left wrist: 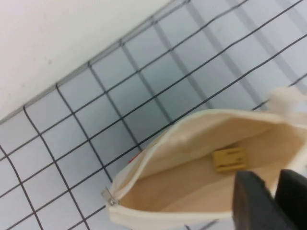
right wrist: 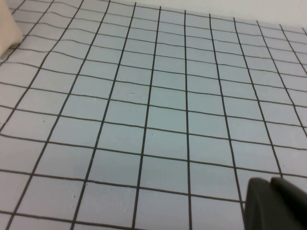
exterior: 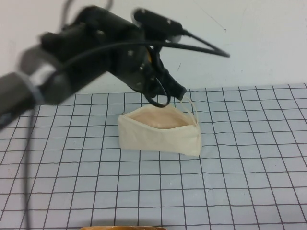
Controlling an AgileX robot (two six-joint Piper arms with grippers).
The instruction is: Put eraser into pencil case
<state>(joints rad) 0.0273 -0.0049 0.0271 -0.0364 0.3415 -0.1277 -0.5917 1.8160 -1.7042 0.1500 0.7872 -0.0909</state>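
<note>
The cream pencil case (exterior: 158,136) stands open on the grid mat, its peach lining facing up. The tan-yellow eraser (left wrist: 229,159) lies inside the pencil case (left wrist: 192,139) on the lining; it is hidden in the high view. My left gripper (exterior: 168,93) is high above the pouch. In the left wrist view the left gripper (left wrist: 277,175) shows a narrow gap between its dark fingers and holds nothing. My right gripper (right wrist: 271,181) is shut and empty above bare mat, out of the high view.
The pale blue grid mat (exterior: 249,158) covers the table; a white wall rises behind it. The metal zip pull (left wrist: 110,198) sits at the pouch's end. A cream pouch corner (right wrist: 7,28) shows in the right wrist view. A tan edge (exterior: 124,228) shows at the front.
</note>
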